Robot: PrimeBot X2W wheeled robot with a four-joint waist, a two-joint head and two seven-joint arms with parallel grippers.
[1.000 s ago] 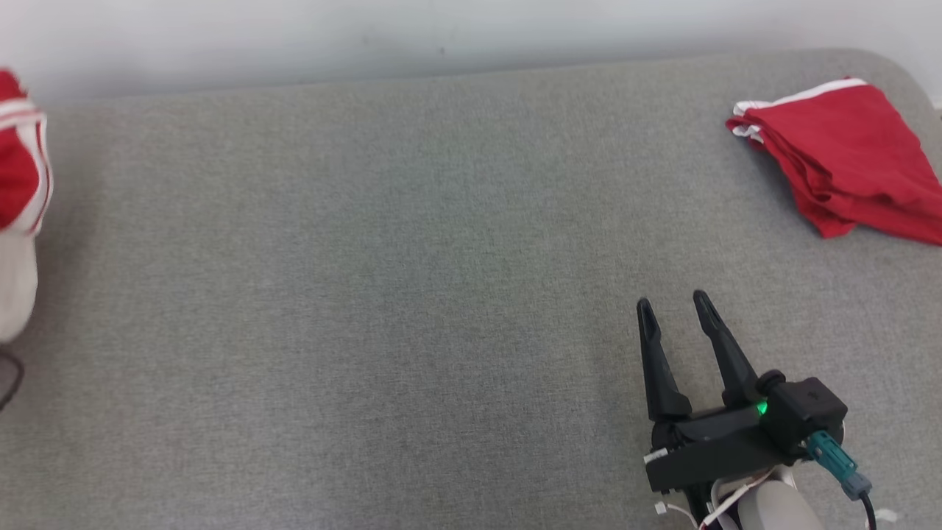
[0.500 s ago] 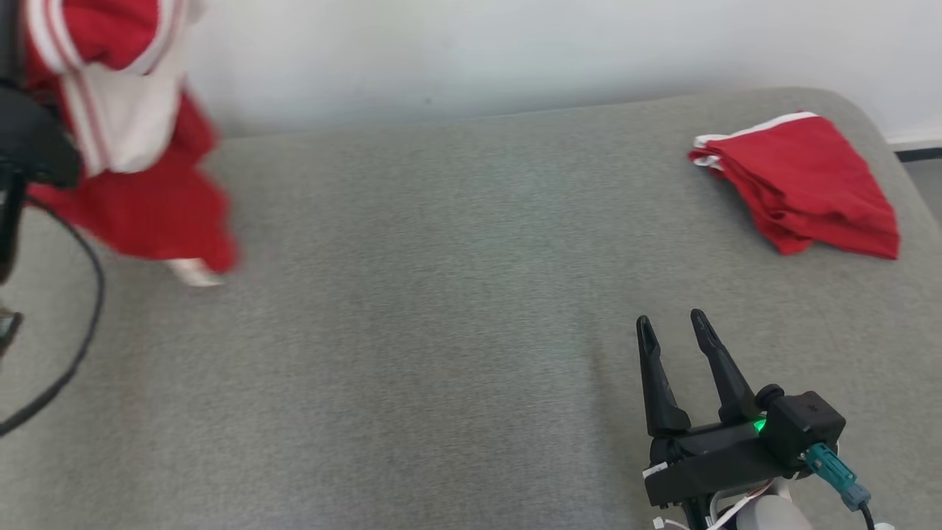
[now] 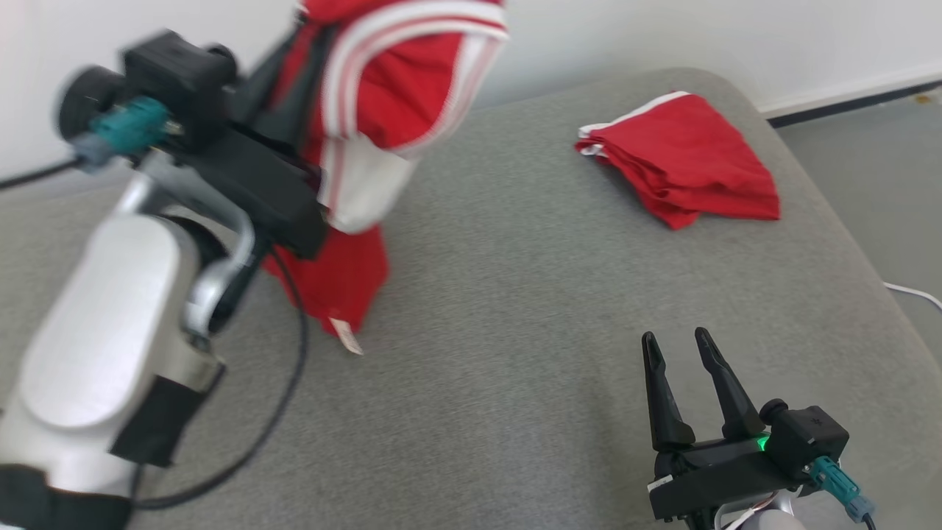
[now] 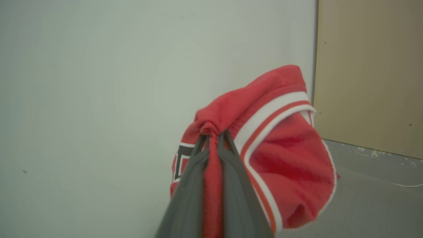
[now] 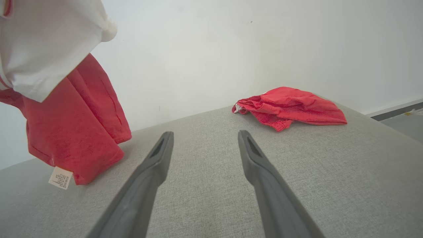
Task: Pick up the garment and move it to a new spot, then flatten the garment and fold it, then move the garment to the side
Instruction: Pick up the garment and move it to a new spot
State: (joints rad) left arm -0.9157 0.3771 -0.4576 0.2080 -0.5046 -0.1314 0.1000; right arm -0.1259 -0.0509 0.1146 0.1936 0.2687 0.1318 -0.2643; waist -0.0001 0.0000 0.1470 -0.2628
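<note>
At the left of the head view, the pale left arm (image 3: 96, 324) reaches up and away from the robot, a dark cable (image 3: 287, 412) looping below it. Its left end effector (image 4: 213, 137) is clamped shut on a bunched fold of the garment (image 3: 397, 96), a red jersey with white stripes and a white panel. In the left wrist view, red cloth is squeezed between the two fingers near their tips.

The garment hangs from this pinch, lifted off the grey padded surface (image 3: 478, 331) over its left half. Its lower hem, with a small white label (image 3: 346, 337), reaches down to the surface or just above it; I cannot tell whether it touches.

Further right, a second red garment (image 3: 684, 169) lies crumpled near the far right corner, well apart from the hanging one. At the lower right, the right end effector (image 3: 673, 338) sits low over the surface with its fingers spread apart and nothing between them.

The first step looks to be in hand: the garment is picked up and in the air, not yet set down. The next move calls for lowering it onto the bare middle stretch, well apart from the other red garment, then letting go. Hanging from one pinch, it is likely to land in a heap, so flattening will probably need both end effectors pulling at opposite edges.
</note>
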